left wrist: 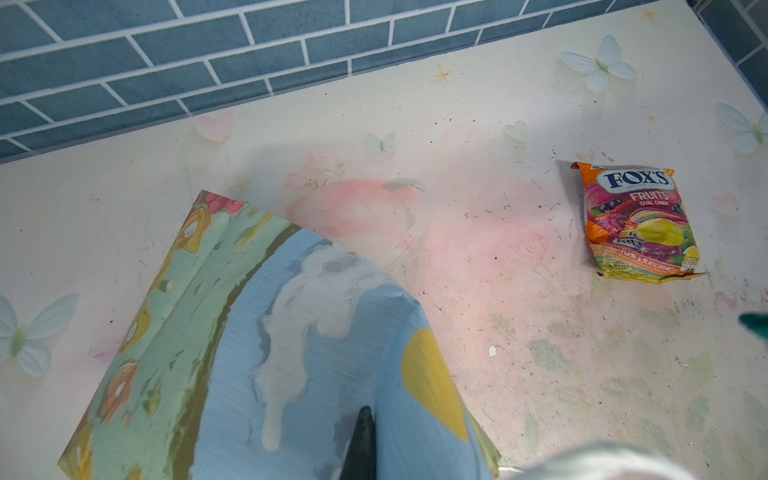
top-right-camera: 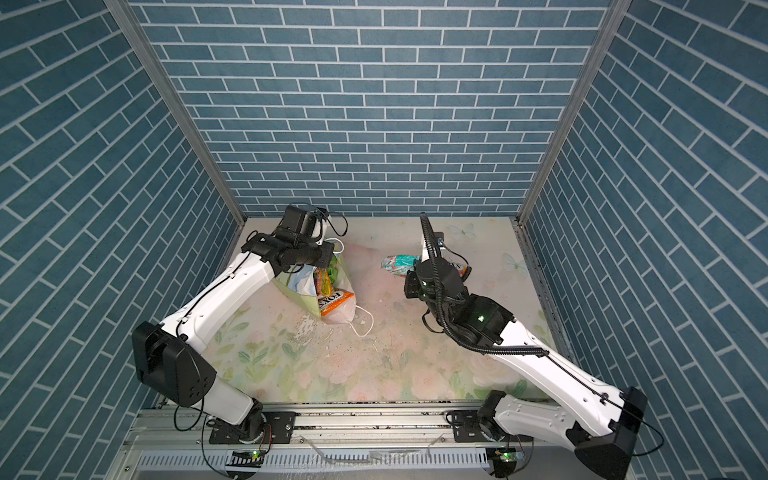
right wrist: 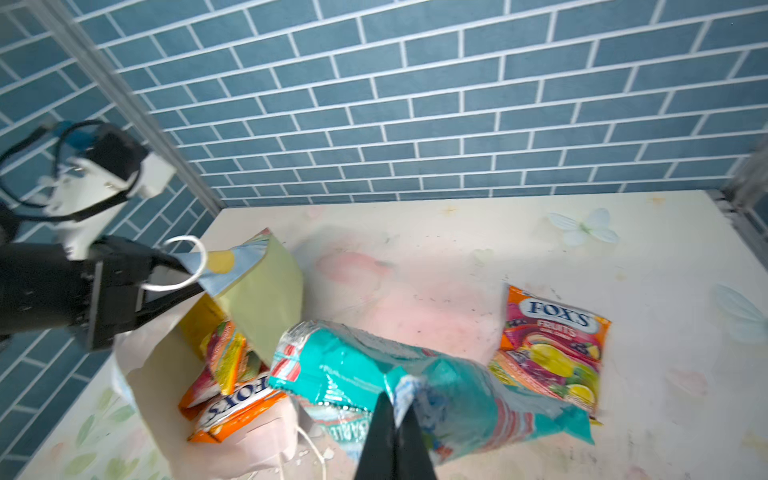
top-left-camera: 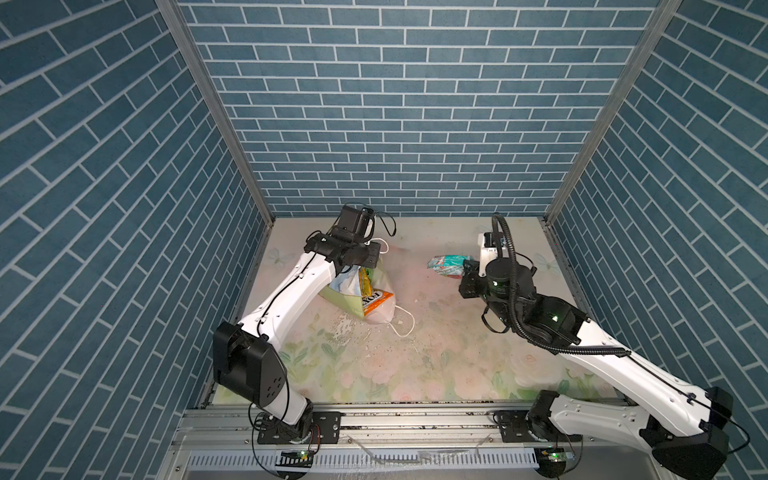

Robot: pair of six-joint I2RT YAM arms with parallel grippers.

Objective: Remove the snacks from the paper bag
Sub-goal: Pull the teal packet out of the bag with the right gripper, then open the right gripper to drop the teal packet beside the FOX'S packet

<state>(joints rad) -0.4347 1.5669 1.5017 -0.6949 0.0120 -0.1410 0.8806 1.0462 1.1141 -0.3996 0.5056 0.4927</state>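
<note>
One paper bag is tipped over left of centre on the floral table, its mouth gaping toward the near edge. The left gripper is pinched tight on the bag's raised rim. The right gripper is clamped on one teal packet, long axis across the table, free end pointing at the bag. One fruit-print FOX'S packet lies flat just beside it. At least three more packets crowd the bag's mouth, with an orange FOX'S packet frontmost.
</note>
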